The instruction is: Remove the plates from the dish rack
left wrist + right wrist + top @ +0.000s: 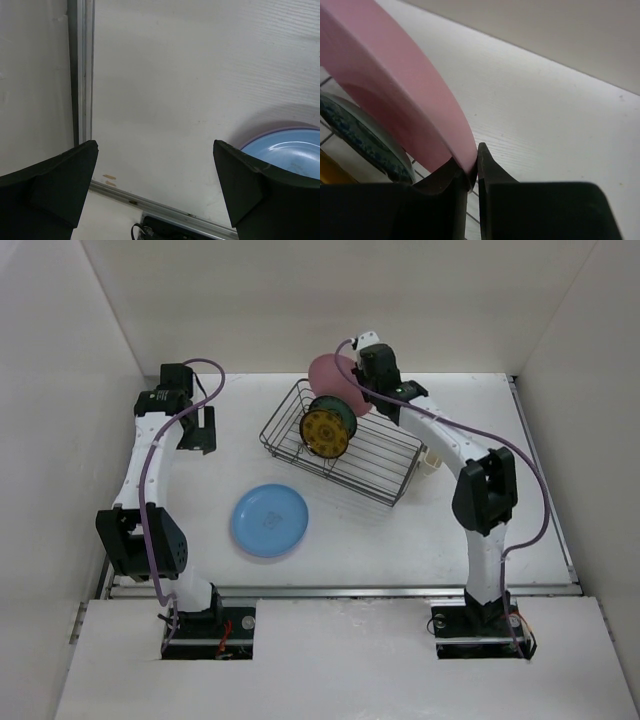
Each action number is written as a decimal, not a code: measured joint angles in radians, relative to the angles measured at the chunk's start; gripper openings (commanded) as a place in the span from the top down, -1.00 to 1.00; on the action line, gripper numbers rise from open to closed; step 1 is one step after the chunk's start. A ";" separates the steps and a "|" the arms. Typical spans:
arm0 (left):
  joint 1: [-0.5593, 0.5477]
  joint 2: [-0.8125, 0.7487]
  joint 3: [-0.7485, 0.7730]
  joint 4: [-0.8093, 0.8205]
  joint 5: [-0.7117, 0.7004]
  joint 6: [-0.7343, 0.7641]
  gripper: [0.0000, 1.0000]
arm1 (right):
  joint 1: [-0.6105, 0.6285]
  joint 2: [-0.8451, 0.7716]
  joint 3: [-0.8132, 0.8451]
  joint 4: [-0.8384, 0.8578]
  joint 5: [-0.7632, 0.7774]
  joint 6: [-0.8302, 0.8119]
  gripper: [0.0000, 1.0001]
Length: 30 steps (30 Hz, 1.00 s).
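Observation:
The dark wire dish rack [385, 455] sits slantwise at the table's back middle. My right gripper [352, 380] is shut on the rim of the pink plate [330, 378], held at the rack's far end; in the right wrist view the pink plate [405, 95] is pinched between my fingertips [472, 167]. A small teal plate [327, 428] and a small yellow-brown plate stand upright in the rack, also in the right wrist view [365, 140]. A blue plate [270, 520] lies flat on the table, on a lavender plate [265, 137]. My left gripper [205, 430] is open and empty, left of the rack.
A cream utensil cup [432, 460] hangs on the rack's right end. White walls enclose the table on the left, back and right. A metal rail [85, 75] runs along the table's left edge and another along the front edge.

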 measured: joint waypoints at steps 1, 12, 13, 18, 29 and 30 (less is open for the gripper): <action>-0.001 0.000 0.000 0.000 0.000 0.000 -1.00 | 0.008 -0.016 0.000 0.007 0.024 -0.005 1.00; -0.014 0.000 0.000 0.000 -0.007 0.000 -1.00 | 0.149 -0.274 -0.011 0.087 0.135 -0.036 1.00; -0.014 0.000 0.000 0.000 -0.012 0.000 -1.00 | 0.166 -0.292 -0.023 0.076 0.078 -0.036 1.00; -0.009 -0.008 0.002 0.003 -0.026 -0.001 -1.00 | 0.254 -0.315 -0.094 -0.040 -0.243 -0.024 1.00; 0.003 -0.092 -0.003 0.032 -0.048 -0.005 -1.00 | 0.447 -0.054 -0.160 -0.253 -0.588 0.018 0.87; 0.003 -0.094 -0.008 0.034 -0.048 -0.006 -1.00 | 0.449 -0.047 -0.163 -0.256 -0.597 0.026 0.70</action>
